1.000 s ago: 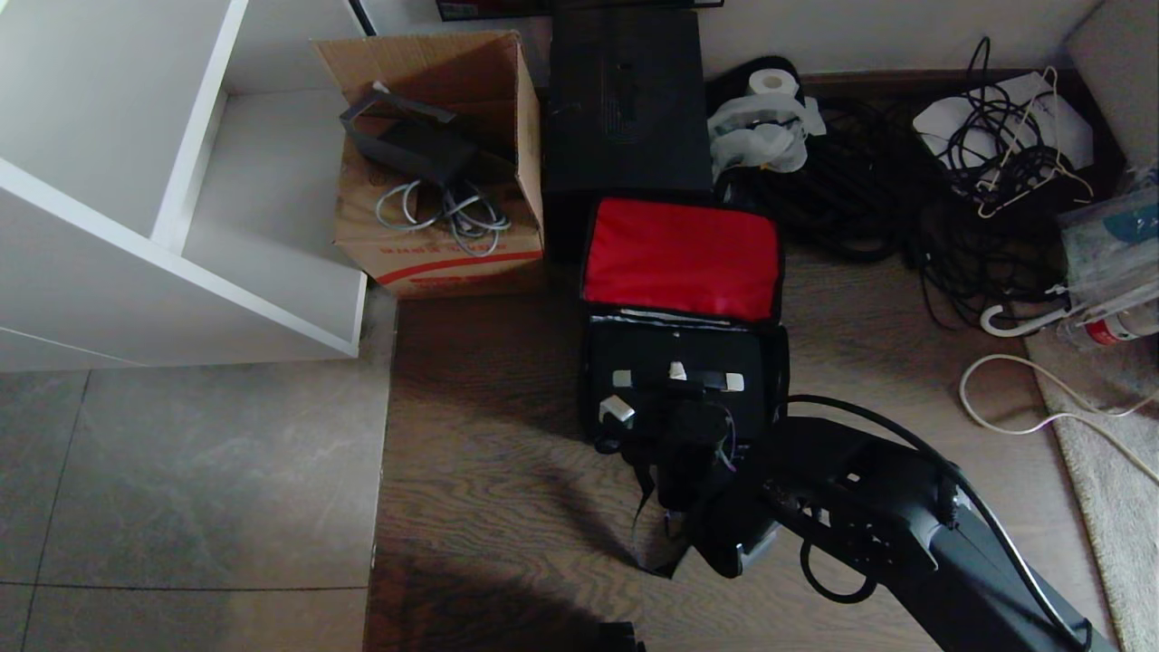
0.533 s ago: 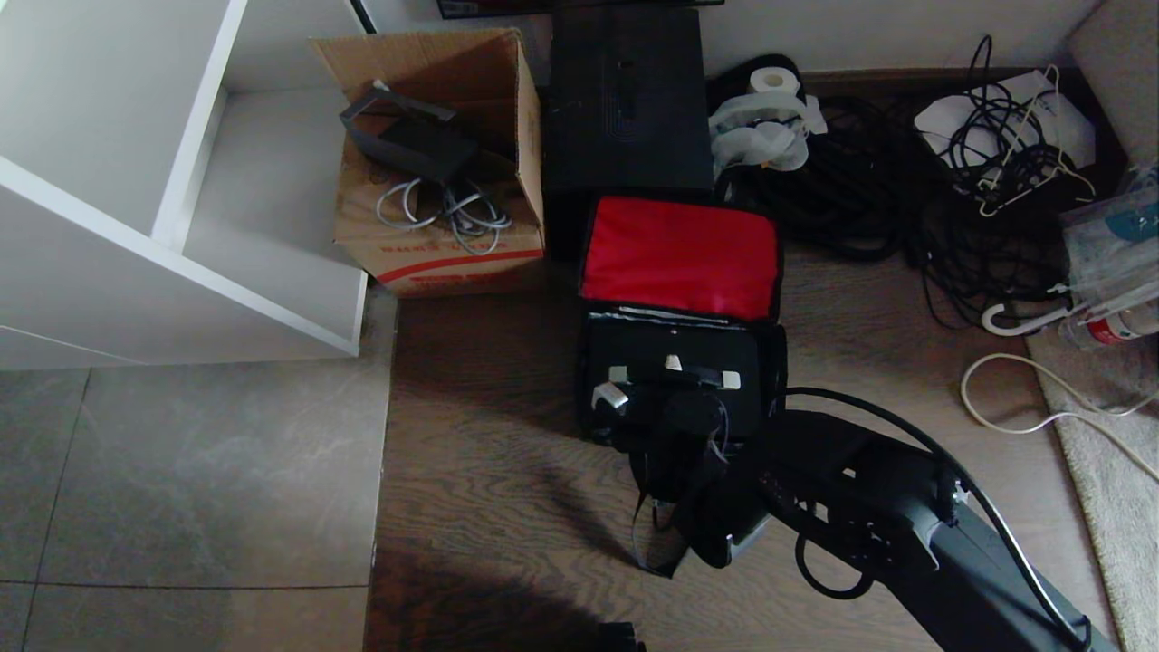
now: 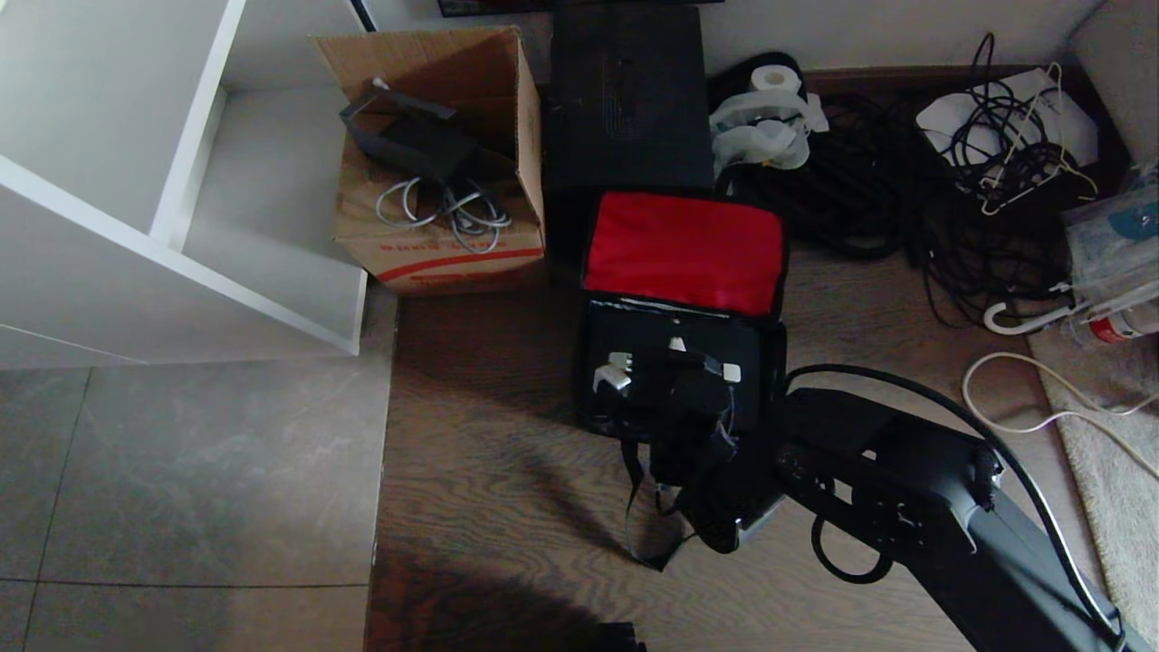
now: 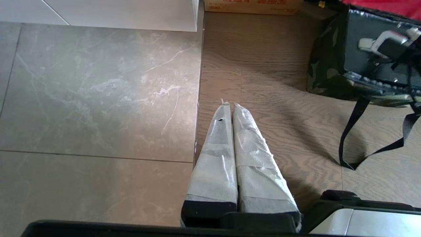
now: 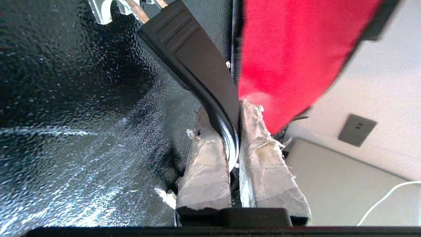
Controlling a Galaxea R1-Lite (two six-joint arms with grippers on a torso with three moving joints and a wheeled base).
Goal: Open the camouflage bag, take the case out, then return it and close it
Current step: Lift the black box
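Observation:
The camouflage bag point(image 3: 684, 252) stands open on the wooden floor, its red-lined lid folded back against a tall black box. Its camouflage side point(image 4: 320, 75) shows in the left wrist view. Inside it sits the black case point(image 3: 634, 340), whose textured face point(image 5: 82, 98) fills the left half of the right wrist view. My right gripper point(image 5: 227, 110) is shut on the case's black strap handle point(image 5: 194, 62), which runs between the taped fingers. In the head view the right gripper point(image 3: 681, 394) hovers over the bag's near half. My left gripper point(image 4: 229, 104) hangs shut and empty above the floor, left of the bag.
A brown cardboard box point(image 3: 435, 163) with cables and the tall black box point(image 3: 625, 100) stand behind the bag. White shelving point(image 3: 136, 181) is at the left, a cable tangle point(image 3: 951, 181) and a rug point(image 3: 1105, 453) at the right. The bag's loose strap point(image 3: 647, 534) trails on the floor.
My right gripper has drawn the handle up and toward the red lid. The case's top with its silver-white handle ends has shifted with it. The left arm has stayed still.

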